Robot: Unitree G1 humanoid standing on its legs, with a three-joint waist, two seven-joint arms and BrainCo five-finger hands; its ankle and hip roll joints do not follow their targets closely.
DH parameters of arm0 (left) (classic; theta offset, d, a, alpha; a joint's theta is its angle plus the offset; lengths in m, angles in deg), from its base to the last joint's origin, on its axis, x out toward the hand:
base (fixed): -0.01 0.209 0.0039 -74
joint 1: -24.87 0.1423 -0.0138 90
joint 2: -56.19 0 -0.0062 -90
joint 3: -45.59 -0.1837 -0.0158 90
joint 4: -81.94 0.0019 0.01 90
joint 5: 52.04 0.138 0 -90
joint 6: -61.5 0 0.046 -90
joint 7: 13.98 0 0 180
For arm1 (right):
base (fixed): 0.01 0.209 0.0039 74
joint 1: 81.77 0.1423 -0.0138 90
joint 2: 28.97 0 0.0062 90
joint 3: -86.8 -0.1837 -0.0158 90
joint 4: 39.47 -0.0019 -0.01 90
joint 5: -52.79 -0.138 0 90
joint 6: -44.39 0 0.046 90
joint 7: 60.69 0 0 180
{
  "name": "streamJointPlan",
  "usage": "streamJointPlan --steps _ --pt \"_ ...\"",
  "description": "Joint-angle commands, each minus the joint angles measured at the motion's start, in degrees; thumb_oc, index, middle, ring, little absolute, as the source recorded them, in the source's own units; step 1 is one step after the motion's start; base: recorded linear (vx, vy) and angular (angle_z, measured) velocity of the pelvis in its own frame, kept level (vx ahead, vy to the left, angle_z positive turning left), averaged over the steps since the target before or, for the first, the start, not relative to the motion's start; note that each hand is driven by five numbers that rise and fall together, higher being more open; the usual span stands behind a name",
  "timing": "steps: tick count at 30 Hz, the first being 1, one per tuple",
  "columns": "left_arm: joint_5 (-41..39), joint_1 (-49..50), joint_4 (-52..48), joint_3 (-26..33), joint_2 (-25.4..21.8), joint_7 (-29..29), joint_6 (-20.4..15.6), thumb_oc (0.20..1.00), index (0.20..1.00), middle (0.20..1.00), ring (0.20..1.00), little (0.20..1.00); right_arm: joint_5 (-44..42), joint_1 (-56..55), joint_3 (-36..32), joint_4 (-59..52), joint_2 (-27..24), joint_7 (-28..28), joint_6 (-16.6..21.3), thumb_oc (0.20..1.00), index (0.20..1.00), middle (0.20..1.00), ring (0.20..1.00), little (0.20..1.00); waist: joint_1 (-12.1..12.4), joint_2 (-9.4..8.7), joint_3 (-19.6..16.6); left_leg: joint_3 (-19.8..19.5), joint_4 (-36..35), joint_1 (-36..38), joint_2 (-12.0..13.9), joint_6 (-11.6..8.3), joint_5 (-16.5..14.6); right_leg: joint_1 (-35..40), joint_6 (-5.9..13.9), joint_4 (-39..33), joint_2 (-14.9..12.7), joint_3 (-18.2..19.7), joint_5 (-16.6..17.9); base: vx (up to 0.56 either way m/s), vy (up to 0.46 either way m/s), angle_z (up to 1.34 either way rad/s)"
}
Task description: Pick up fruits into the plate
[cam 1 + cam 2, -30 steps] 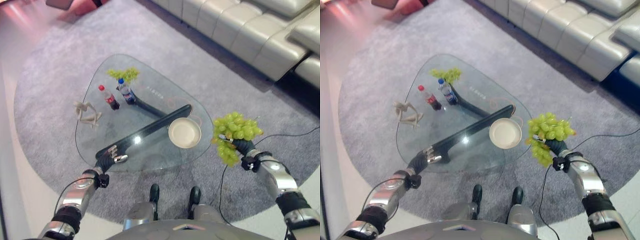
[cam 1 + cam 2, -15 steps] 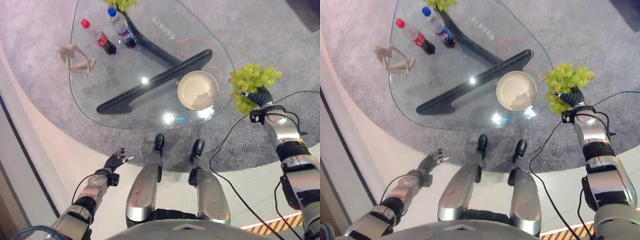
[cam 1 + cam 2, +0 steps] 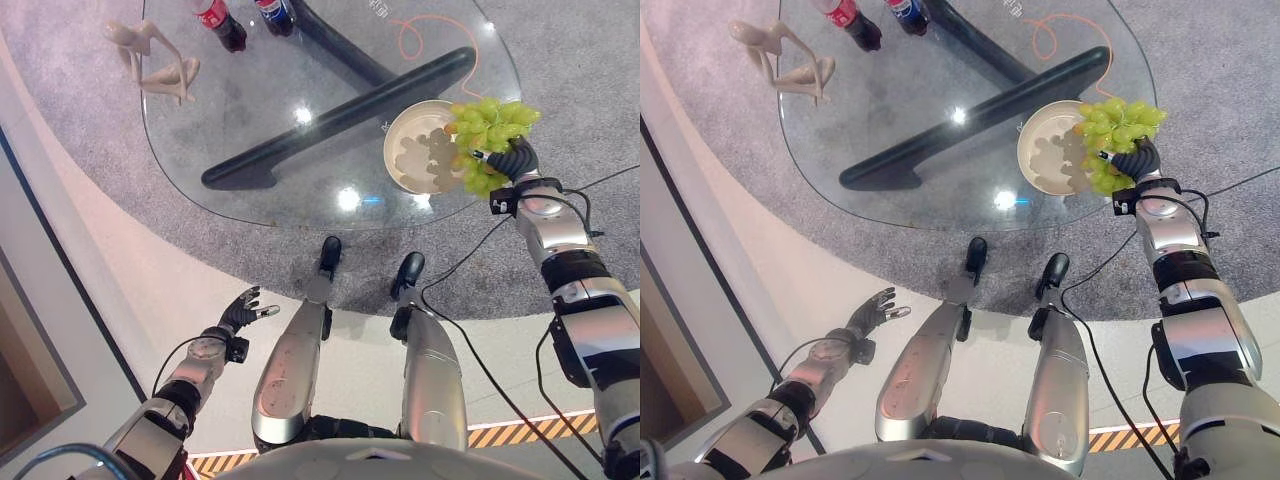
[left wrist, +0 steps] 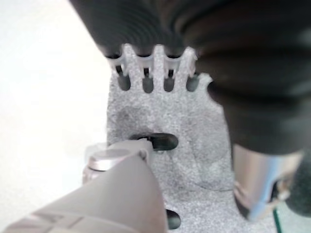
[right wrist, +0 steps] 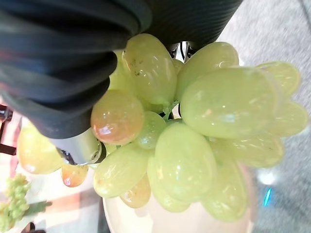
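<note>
Compared with a second ago, the right hand (image 3: 516, 160) has swung in from off the side of the counter, so the grapes (image 3: 485, 125) now hang right over the plate's edge, and the camera has tipped down a lot too. The left hand (image 3: 243, 311) has dropped away from the counter edge and hangs out over the floor, fingers relaxed and spread, holding nothing.

Nearest to the robot, that idle left hand. Next out, the right hand is clenched around the stem end of the grapes, with the bunch bulging past it; in the wrist view you can see the cream plate (image 5: 160, 221) just below the fruit.

The plate (image 3: 405, 165) itself has nothing in it yet as far as I can tell. So I'd call this about halfway: fruit picked up and carried over, lowering and letting go left to do.

Farther back on the glass counter (image 3: 250, 120) are a little figurine (image 3: 152, 62) and two bottles (image 3: 222, 22).
</note>
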Motion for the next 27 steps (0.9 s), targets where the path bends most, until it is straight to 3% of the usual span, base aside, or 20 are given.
streamJointPlan --steps 1,7,17,18,19,27 --pt "-1.15 0.59 -0.67 -1.00 1.28 -1.33 0.12 1.000 1.000 1.000 1.000 1.000 2.53 1.55 3.62 -5.16 -1.85 2.01 1.72 0.200 0.200 0.200 0.200 0.200 -0.22 -0.85 -1.34 3.09 9.86 -2.55 -3.55 2.68 -10.79 -0.59 1.65 -1.17 1.80 1.51 0.40 -0.03 0.044 0.04" --pt "-1.57 0.80 -0.62 -1.41 2.08 -1.67 -0.49 1.000 1.000 1.000 1.000 1.000 6.90 2.41 5.41 -7.18 0.02 6.14 0.82 0.200 0.200 0.200 0.200 0.200 0.11 -0.84 -1.34 3.67 9.56 -3.57 -3.61 2.60 -10.34 -1.79 1.97 -1.34 1.58 1.37 0.94 -0.04 0.046 0.02" --pt "-2.22 -0.39 -0.88 -2.56 2.72 -2.25 -0.12 1.000 1.000 1.000 1.000 1.000 12.27 5.48 9.38 -5.02 0.88 8.96 -7.38 0.200 0.200 0.200 0.200 0.200 0.90 -0.79 -1.34 3.76 9.68 -5.12 -3.81 2.71 -9.88 -3.49 2.10 -1.10 1.41 0.93 1.47 -0.01 0.014 0.01" --pt "-2.12 -0.50 -0.83 -2.71 2.69 -2.11 -0.18 1.000 1.000 1.000 1.000 1.000 12.45 6.34 9.72 -3.74 0.98 9.10 -8.45 0.686 0.686 0.686 0.686 0.686 1.16 -0.72 -1.34 3.73 9.75 -5.31 -3.85 2.74 -9.87 -3.65 2.11 -1.07 1.31 0.73 1.51 -0.01 -0.005 0.03" --pt "-2.00 -0.49 -0.88 -3.07 2.78 -2.16 -0.32 1.000 1.000 1.000 1.000 1.000 12.80 7.15 9.98 -2.12 1.17 9.90 -8.81 1.000 1.000 1.000 1.000 1.000 1.47 -0.58 -1.34 3.65 9.99 -5.74 -3.94 2.79 -9.88 -4.08 2.14 -0.82 1.20 0.52 1.57 -0.01 -0.009 0.03" --pt "-2.00 -0.39 -1.87 -4.62 2.31 -2.20 -0.42 1.000 1.000 1.000 1.000 1.000 18.54 12.65 13.17 3.79 -0.28 14.31 -13.96 1.000 1.000 1.000 1.000 1.000 2.85 -0.08 -1.34 3.13 10.40 -7.63 -4.39 3.17 -9.69 -5.92 2.38 -0.57 1.02 -0.28 2.16 -0.01 -0.007 0.05"
